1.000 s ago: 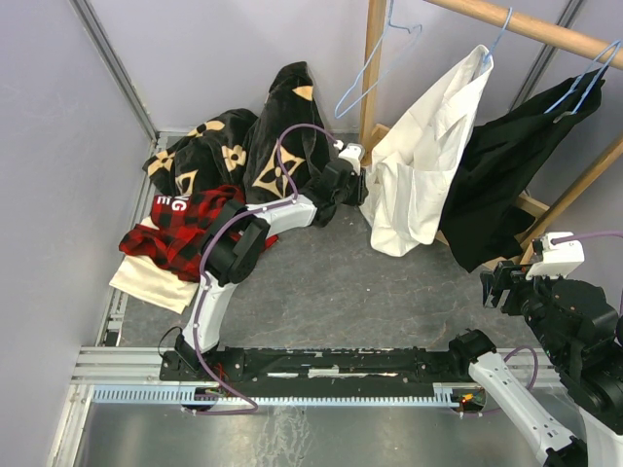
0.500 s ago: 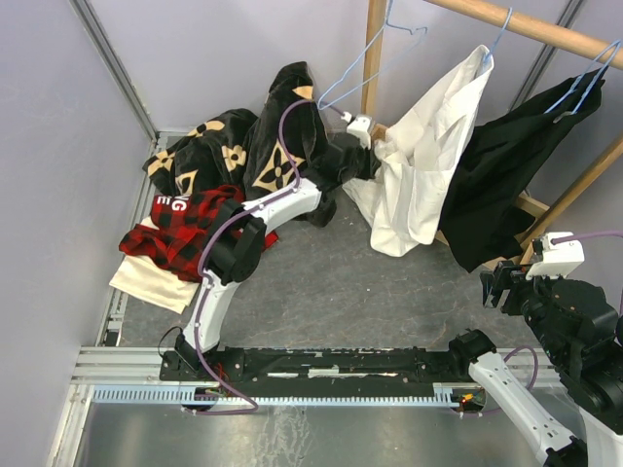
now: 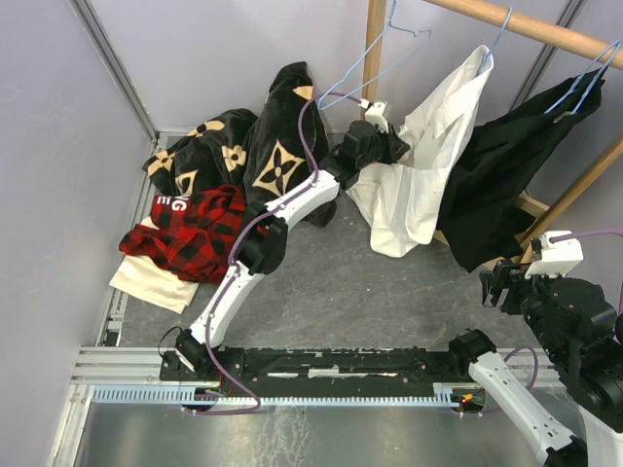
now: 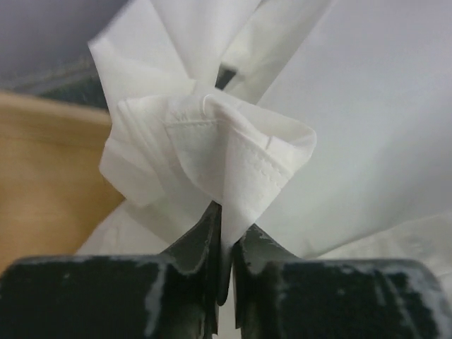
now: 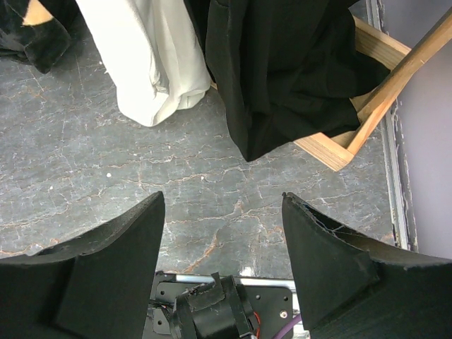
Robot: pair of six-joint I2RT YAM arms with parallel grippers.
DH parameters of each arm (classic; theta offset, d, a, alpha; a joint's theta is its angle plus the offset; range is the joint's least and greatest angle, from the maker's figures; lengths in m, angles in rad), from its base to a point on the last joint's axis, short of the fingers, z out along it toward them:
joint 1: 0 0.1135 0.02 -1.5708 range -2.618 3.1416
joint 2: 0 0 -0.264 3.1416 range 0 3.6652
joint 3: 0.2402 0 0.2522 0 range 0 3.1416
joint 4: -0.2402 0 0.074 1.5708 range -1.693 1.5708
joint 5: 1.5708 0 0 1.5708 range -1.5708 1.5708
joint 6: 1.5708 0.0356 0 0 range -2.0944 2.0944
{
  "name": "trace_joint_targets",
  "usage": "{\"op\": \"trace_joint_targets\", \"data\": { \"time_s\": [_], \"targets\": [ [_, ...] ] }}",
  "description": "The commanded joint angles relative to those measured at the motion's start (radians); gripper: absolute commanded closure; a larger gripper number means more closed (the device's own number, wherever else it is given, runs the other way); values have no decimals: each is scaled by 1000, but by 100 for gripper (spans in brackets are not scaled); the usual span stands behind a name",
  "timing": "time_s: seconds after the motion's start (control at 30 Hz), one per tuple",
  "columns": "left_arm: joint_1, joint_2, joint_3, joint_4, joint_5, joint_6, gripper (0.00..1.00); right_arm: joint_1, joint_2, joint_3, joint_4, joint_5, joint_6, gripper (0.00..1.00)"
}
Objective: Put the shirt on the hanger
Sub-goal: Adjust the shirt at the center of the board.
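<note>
Shirt (image 3: 419,165) | left gripper (image 4: 226,220) pinches its fold | right gripper (image 5: 222,201) spread, empty | lettering (image 3: 171,202) "E" by plaid shirt (image 3: 195,233)

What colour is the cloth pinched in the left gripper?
Plain white. It is the shirt, seen clearest in the left wrist view, where the left gripper clamps a fold.

Upper centre, we find the hanger (image 3: 375,70) just left of the shirt (image 3: 428,165); the clothes pile (image 3: 209,185) lies mid-left on the desk (image 3: 331,282).

The right tool (image 5: 222,201) hangs wide apart above the grey marbled worktop (image 5: 106,176). Ahead hang the white shirt (image 5: 148,63) and a black garment (image 5: 282,70), beside a wooden frame (image 5: 332,152).
</note>
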Motion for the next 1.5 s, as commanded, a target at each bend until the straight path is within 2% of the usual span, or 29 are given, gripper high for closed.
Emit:
{"op": "trace_joint_targets", "data": {
  "time_s": [0.0, 0.1, 0.17, 0.43, 0.6, 0.73, 1.0, 1.2, 1.47],
  "targets": [
    [-4, 1, -33, -26, 79, -36, 72, -2, 14, -4, 21, 4, -7, 25],
    [-5, -105, -231, 51, 52, -6, 49, -2, 11, -10, 23, 11, -14, 25],
    [-4, -181, -310, 72, 31, 17, 40, -2, 17, -16, 25, 9, -21, 25],
    [-6, -384, -521, 99, -14, 78, 19, -2, 30, -26, 38, 4, -32, 25],
    [-5, -475, -691, 139, -71, 92, 14, -2, 29, -29, 40, 3, -32, 25],
    [-4, -574, -874, 225, -163, 75, 12, -2, 31, -29, 40, 1, -33, 25],
    [-2, -674, -1135, 363, -308, -4, 10, -1, 35, -29, 40, -3, -34, 25],
    [19, -627, -1166, 390, -294, -59, 8, -2, 32, -30, 35, -3, -38, 25],
    [65, -523, -1114, 407, -170, -84, 6, -2, 22, -26, 28, -1, -36, 25]
  ]
}}
